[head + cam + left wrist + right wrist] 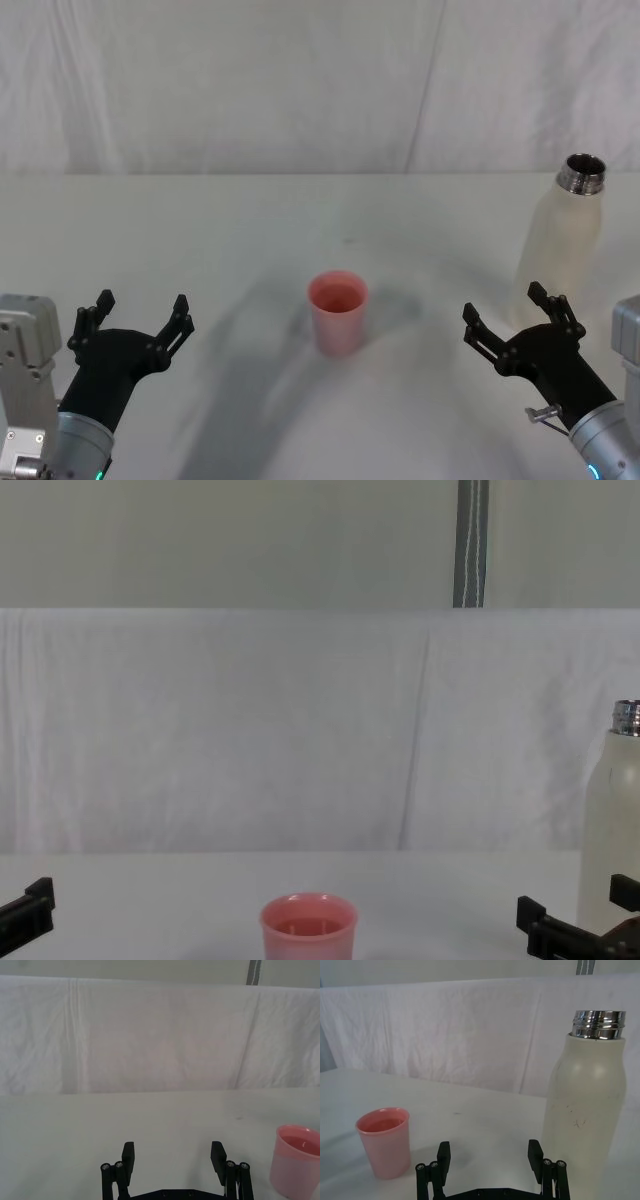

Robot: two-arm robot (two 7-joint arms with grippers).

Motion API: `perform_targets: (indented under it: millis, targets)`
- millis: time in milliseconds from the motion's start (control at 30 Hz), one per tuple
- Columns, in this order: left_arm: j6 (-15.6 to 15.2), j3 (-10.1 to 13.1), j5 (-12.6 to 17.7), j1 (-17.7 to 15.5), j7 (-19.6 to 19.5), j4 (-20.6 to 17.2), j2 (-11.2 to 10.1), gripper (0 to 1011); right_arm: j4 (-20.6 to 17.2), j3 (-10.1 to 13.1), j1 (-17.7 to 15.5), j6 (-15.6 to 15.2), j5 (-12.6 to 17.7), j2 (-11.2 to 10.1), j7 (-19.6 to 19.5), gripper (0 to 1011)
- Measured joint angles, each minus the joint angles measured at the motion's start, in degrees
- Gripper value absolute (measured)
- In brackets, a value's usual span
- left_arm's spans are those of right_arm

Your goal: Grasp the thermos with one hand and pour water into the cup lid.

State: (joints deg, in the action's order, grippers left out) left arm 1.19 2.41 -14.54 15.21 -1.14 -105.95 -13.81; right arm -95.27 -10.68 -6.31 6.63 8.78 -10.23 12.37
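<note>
**Right gripper short of thermos, nothing held**

Right gripper low over the table, fingers spread, empty. Thermos stands upright just beyond it, on the robot's right, uncapped. Left gripper idle at the near left, fingers also apart.

Step in hand, as judged: close on the thermos. Best to centre the body between the fingers, grip mid-height below the shoulder, and squeeze firmly before lifting; smooth rounded walls could slip.

Thermos: tall, cream-white, faintly speckled, shiny threaded steel neck. Cup lid small, salmon-pink, upright at table centre, well apart from the thermos.
</note>
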Motion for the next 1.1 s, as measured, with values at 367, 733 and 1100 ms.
perform_targets:
  millis: [367,733,1100]
  targets:
    - [0.0,0.0,0.0,0.0,0.0,0.0,0.0,1001,0.3,-0.2,-0.6,-0.2,0.4,0.0,0.0,1001]
    - [0.0,0.0,0.0,0.0,0.0,0.0,0.0,1001,0.3,-0.1,-1.1,-0.2,0.9,-0.3,0.0,1001]
    - [0.0,0.0,0.0,0.0,0.0,0.0,0.0,1001,0.3,-0.1,-1.0,-0.2,0.9,-0.3,0.0,1001]
